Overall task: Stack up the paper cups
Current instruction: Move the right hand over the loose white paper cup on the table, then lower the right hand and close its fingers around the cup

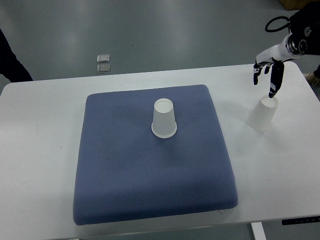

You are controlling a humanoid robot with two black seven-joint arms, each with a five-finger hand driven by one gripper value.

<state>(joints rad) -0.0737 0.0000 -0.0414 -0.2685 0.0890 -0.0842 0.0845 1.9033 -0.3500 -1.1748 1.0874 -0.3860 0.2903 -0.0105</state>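
Note:
One white paper cup [164, 119] stands upside down near the middle of the blue pad [125, 170]. A second white paper cup [263, 114] stands upside down on the white table, to the right of the pad. My right hand [266, 73] hangs just above and behind that second cup, its dark fingers [273, 82] pointing down and spread, with one fingertip close to the cup's top. It holds nothing. My left arm does not show.
The white table [40, 150] carries the pad; its right edge lies close to the second cup. Two small shiny squares [103, 63] lie on the grey floor beyond the table. A dark sleeve [11, 60] shows at the left edge.

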